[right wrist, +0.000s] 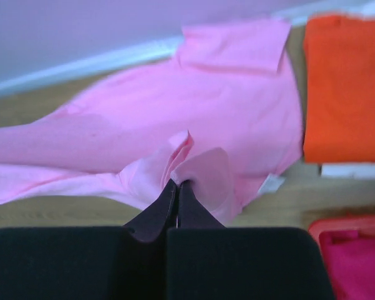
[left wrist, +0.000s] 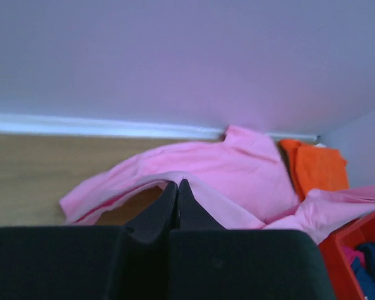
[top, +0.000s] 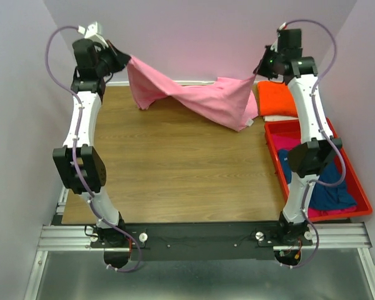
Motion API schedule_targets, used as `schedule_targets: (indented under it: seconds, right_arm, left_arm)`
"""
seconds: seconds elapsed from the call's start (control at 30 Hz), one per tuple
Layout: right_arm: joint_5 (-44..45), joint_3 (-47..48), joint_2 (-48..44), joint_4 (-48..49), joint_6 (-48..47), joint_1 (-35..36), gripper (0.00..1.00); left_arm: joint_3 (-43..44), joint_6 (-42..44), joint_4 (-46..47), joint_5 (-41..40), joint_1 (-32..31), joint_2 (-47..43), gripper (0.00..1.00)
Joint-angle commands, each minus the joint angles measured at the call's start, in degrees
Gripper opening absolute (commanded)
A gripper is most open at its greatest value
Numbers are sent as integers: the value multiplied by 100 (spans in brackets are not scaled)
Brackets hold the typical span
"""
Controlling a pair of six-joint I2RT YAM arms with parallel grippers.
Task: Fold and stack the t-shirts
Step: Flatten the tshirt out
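The light pink t-shirt (top: pixel 194 97) hangs stretched between both grippers above the far edge of the table, sagging in the middle. My left gripper (top: pixel 126 61) is shut on its left edge, seen in the left wrist view (left wrist: pixel 177 182). My right gripper (top: pixel 257 74) is shut on a bunched fold at its right end, seen in the right wrist view (right wrist: pixel 178 182). The folded orange t-shirt (top: pixel 277 99) lies at the far right of the table. The navy t-shirt (top: pixel 328 187) and the magenta t-shirt (top: pixel 287 145) lie in the red bin (top: pixel 362 199).
The red plastic bin stands along the right edge of the table, beside the right arm. Purple walls close in the back and both sides. A white tag or paper (right wrist: pixel 353 170) lies under the orange t-shirt.
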Motion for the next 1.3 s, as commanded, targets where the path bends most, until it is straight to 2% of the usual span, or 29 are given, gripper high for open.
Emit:
schedule_targets:
  seconds: [0.0,0.13,0.33,0.47,0.67,0.8,0.9,1.07,1.27]
  right_arm:
    - [-10,767,-298,236,24,-36,0]
    - [315,514,-1027,1000,-73,-36,0]
    - [904,47,-2099,2169,-415,-27,0]
    - [992,-76,-2556,2959,-766,-36,1]
    - [975,213,-2743,3603,-1075,-27,0]
    - [922,469,-2524,3840,-1048,-27,0]
    - [904,592,-2120,3946,-979,-27,0]
    - [940,811,-1268,3981,-873,-27,0]
    - [966,1163,-704,3981,-847,-36,1]
  left_arm:
    - [887,-212,409,63,8,-248,0]
    - [958,-221,735,-157,122,-837,0]
    - [177,-133,1534,-798,342,-2399,0]
    - [-298,270,1956,-1315,351,-3164,0]
    - [-510,649,1808,-1897,351,-3835,0]
    - [-554,535,1825,-1740,351,-3800,0]
    - [-510,282,1808,-1372,359,-3441,0]
    - [-448,-290,1763,-301,351,-2353,0]
    - [-264,-537,1614,62,360,-1480,0]
